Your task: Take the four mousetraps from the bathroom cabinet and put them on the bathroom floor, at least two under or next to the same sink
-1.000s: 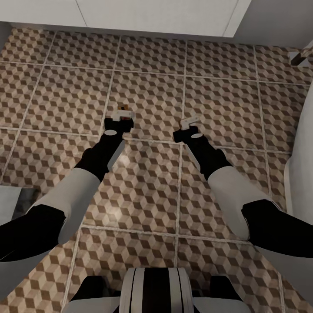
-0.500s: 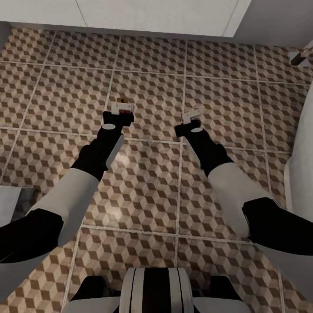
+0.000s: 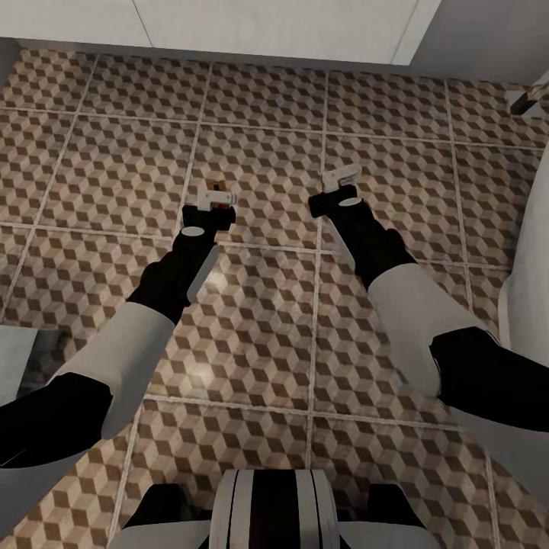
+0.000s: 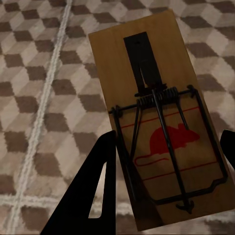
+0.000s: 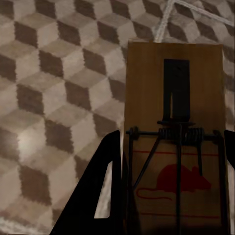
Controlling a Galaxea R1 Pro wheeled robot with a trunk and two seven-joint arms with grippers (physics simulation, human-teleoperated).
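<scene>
The bathroom floor (image 3: 259, 335) of cube-patterned tiles spreads beneath both arms, with a white cabinet front (image 3: 267, 27) along its far edge. Each hand carries one mousetrap above the tiles: the left hand (image 3: 211, 200) is closed on a mousetrap (image 4: 156, 122), the right hand (image 3: 341, 181) on another mousetrap (image 5: 176, 142). Each slab's long axis runs forward between that hand's fingers, spring side showing, so release calls for lowering toward the tiles.
</scene>
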